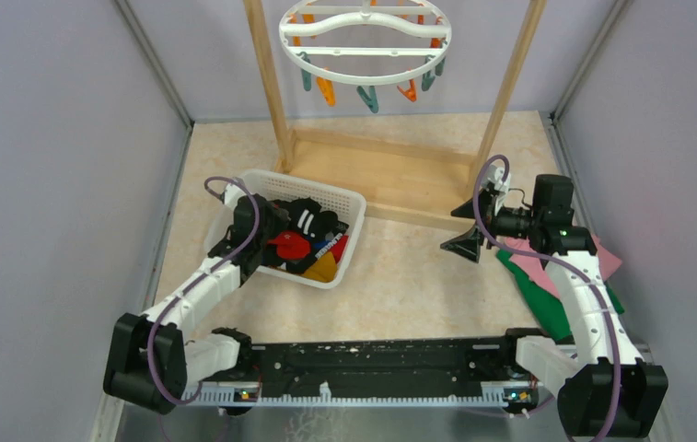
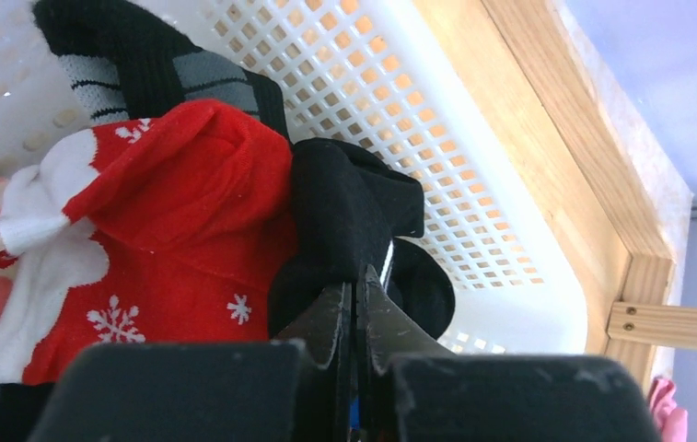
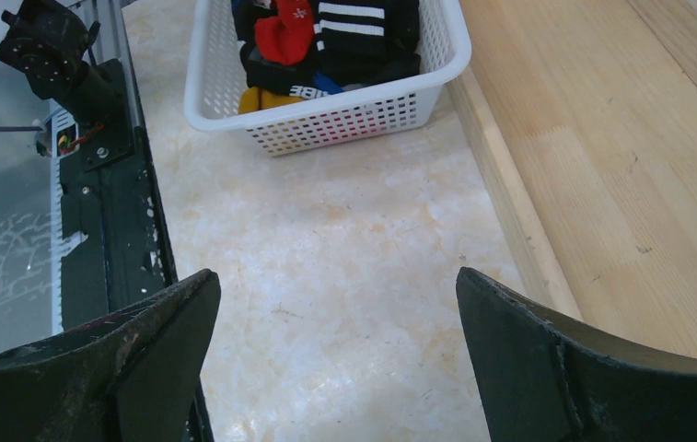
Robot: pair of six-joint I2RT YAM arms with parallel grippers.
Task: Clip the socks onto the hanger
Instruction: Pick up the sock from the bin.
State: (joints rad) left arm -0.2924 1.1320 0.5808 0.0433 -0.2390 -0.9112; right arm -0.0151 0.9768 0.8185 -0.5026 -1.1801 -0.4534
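Your left tool [image 2: 355, 296] is pinched shut on a fold of the black sock [image 2: 349, 207] in the basket [image 2: 473, 175]. The hanger [image 1: 363, 81] hangs high, beyond and rightward. Your right tool [image 1: 467, 228] gapes empty.

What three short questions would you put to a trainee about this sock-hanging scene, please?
1. True or false: the right pincer is shut on a sock.
2. Multiple choice: the left pincer is A) shut on the black sock, B) wide open, or C) out of view.
3. Short answer: how many socks are clipped to the hanger?

Key: 1 false, it is open and holds nothing; 2 A; 3 none that can be seen.
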